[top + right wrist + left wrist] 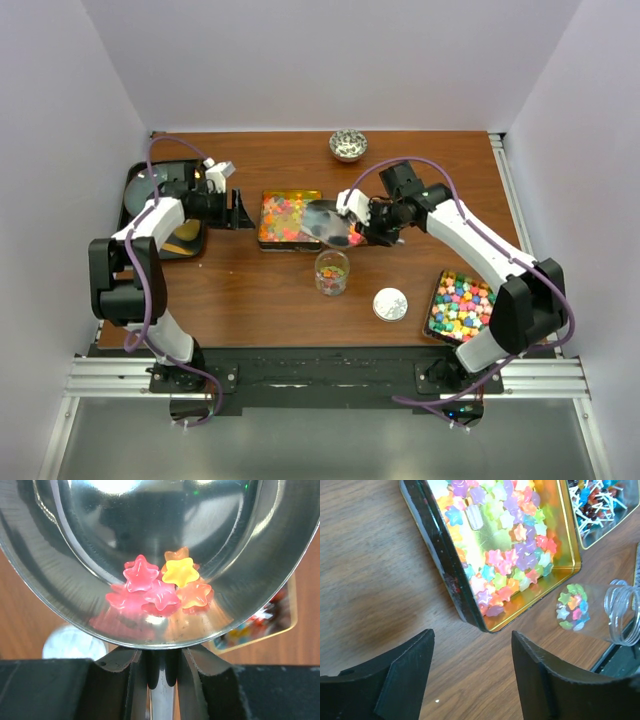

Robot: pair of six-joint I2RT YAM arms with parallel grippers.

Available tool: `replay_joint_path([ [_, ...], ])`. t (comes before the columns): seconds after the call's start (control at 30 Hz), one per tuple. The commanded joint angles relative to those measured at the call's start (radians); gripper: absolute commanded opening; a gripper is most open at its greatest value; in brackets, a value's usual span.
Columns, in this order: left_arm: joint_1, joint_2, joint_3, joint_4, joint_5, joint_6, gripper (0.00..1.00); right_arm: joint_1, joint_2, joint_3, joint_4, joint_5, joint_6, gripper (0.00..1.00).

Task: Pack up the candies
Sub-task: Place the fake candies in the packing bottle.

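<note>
Above the table [250, 295], right claw [159, 667] (handle hidden) grips scoop [150, 525] of candies [160, 587].

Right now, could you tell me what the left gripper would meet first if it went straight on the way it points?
Probably the dark side wall of the gold tin holding star candies, just ahead of the open left gripper; depth is unclear.

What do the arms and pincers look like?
The left arm and right arm have white shells, black joints, and a purple cable looping along each. The left pincer and right pincer are matte black, each with two broad wedge-shaped fingers. No readable markings.
</note>
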Motion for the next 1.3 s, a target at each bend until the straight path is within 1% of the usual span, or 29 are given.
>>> replay_joint_path([
  [0.0,-0.014,0.0,0.017,0.058,0.007,-0.058,0.66,0.001,-0.082,0.091,-0.209,0.035,-0.191,0.0],
  [0.07,-0.016,0.0,0.01,0.067,0.007,-0.069,0.63,0.001,-0.107,0.08,-0.227,0.067,-0.219,0.0],
  [0.23,-0.017,0.011,0.005,0.09,0.01,-0.083,0.63,0.003,-0.153,0.042,-0.232,0.159,-0.254,0.0],
  [0.37,-0.023,0.014,0.013,0.099,0.006,-0.092,0.63,0.021,-0.18,-0.004,-0.187,0.263,-0.27,0.0],
  [0.43,-0.029,0.015,0.016,0.098,-0.005,-0.094,0.63,0.038,-0.197,-0.018,-0.16,0.32,-0.273,0.0],
  [0.47,-0.029,0.014,0.017,0.096,-0.04,-0.095,0.63,0.049,-0.202,-0.035,-0.137,0.344,-0.282,0.0],
  [0.57,-0.036,0.017,0.019,0.102,-0.077,-0.101,0.64,0.105,-0.217,-0.075,-0.088,0.442,-0.3,0.0],
  [0.7,-0.043,0.023,0.026,0.104,-0.1,-0.107,0.63,0.179,-0.236,-0.118,-0.051,0.538,-0.317,0.0],
  [0.77,-0.045,0.027,0.031,0.107,-0.108,-0.114,0.63,0.194,-0.239,-0.133,-0.035,0.591,-0.32,0.0],
  [1.03,-0.046,0.027,0.033,0.124,-0.096,-0.133,0.63,0.211,-0.242,-0.141,-0.043,0.677,-0.35,0.0],
  [1.13,-0.045,0.029,0.033,0.13,-0.099,-0.137,0.63,0.222,-0.24,-0.121,-0.058,0.713,-0.382,0.0],
  [1.23,-0.046,0.035,0.036,0.132,-0.099,-0.14,0.63,0.24,-0.246,-0.124,-0.064,0.757,-0.458,0.0],
  [1.27,-0.069,0.038,0.039,0.133,-0.099,-0.143,0.63,0.245,-0.246,-0.122,-0.066,0.774,-0.471,0.0],
])
